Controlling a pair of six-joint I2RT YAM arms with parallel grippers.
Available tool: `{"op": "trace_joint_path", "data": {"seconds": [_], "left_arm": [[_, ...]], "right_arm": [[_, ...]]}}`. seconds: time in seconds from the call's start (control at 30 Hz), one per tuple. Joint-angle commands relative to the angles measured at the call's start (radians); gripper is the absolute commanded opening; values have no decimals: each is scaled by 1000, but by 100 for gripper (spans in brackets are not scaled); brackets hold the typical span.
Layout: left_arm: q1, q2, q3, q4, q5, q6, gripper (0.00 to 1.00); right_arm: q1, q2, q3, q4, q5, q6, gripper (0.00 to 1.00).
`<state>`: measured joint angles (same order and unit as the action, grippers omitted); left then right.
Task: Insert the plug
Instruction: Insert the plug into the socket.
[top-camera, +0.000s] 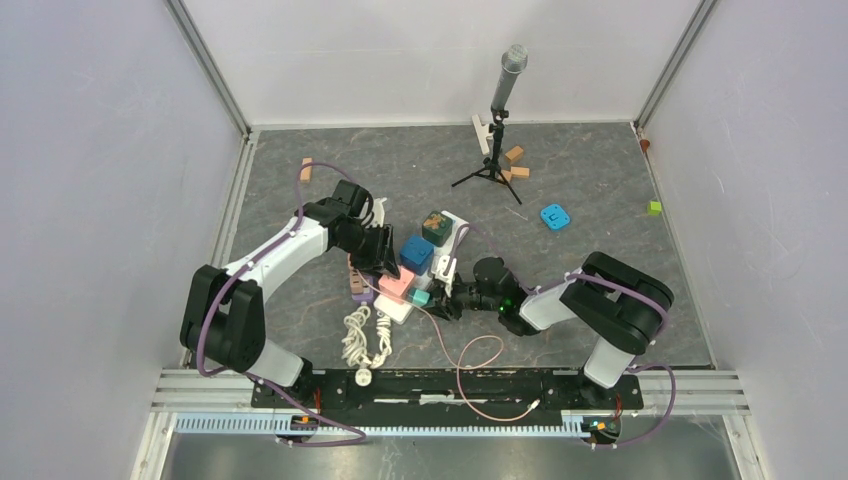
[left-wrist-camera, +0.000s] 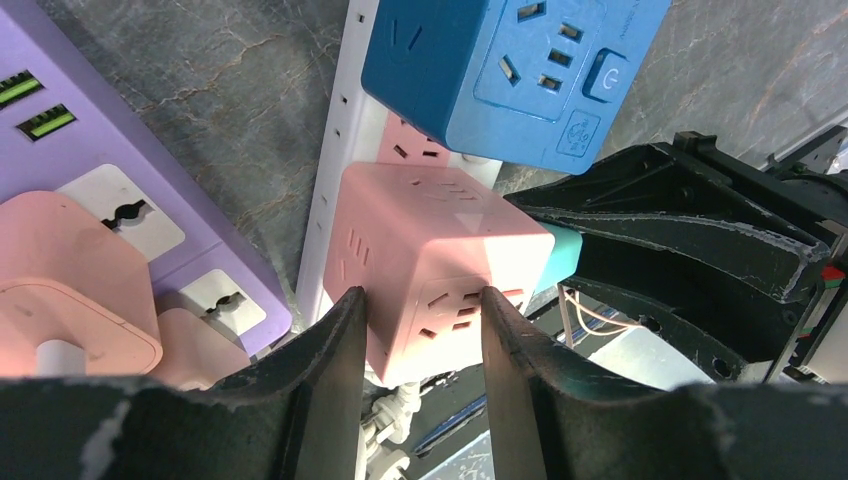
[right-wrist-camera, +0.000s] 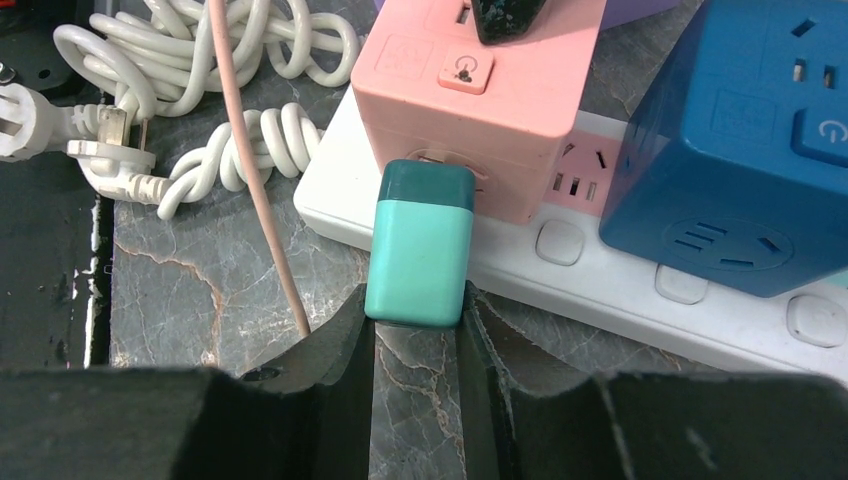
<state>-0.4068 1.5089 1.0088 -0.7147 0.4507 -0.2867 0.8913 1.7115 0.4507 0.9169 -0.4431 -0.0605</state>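
A teal plug (right-wrist-camera: 420, 255) lies with its dark end against the side face of a pink cube socket (right-wrist-camera: 480, 100) that sits on a white power strip (right-wrist-camera: 620, 290). My right gripper (right-wrist-camera: 418, 310) is shut on the plug's rear end, low over the table. My left gripper (left-wrist-camera: 420, 305) straddles the pink cube (left-wrist-camera: 430, 250) from the far side, both fingers touching it. The plug shows as a teal edge (left-wrist-camera: 562, 255) behind the cube. In the top view, the left gripper (top-camera: 385, 262) and right gripper (top-camera: 440, 300) meet at the cube (top-camera: 396, 283) and plug (top-camera: 420, 296).
A blue cube socket (right-wrist-camera: 740, 150) sits on the strip beside the pink one. A purple strip (left-wrist-camera: 120, 130) with pink adapters lies to the left. A coiled white cord (right-wrist-camera: 200, 60) and a thin pink cable (right-wrist-camera: 250, 180) lie near the front. A microphone stand (top-camera: 497, 130) stands at the back.
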Motion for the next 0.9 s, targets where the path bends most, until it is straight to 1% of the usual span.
{"op": "trace_joint_path", "data": {"seconds": [0.0, 0.2, 0.47, 0.87], "left_arm": [[-69, 86, -78, -29, 51, 15, 6], [-70, 89, -85, -29, 50, 16, 5], [-73, 99, -79, -29, 49, 15, 4], [-77, 113, -84, -29, 43, 17, 3]], "right_arm": [[9, 11, 136, 43, 213, 52, 0], [9, 11, 160, 46, 241, 137, 0], [21, 3, 173, 8, 273, 152, 0], [57, 7, 293, -219, 418, 172, 0]]}}
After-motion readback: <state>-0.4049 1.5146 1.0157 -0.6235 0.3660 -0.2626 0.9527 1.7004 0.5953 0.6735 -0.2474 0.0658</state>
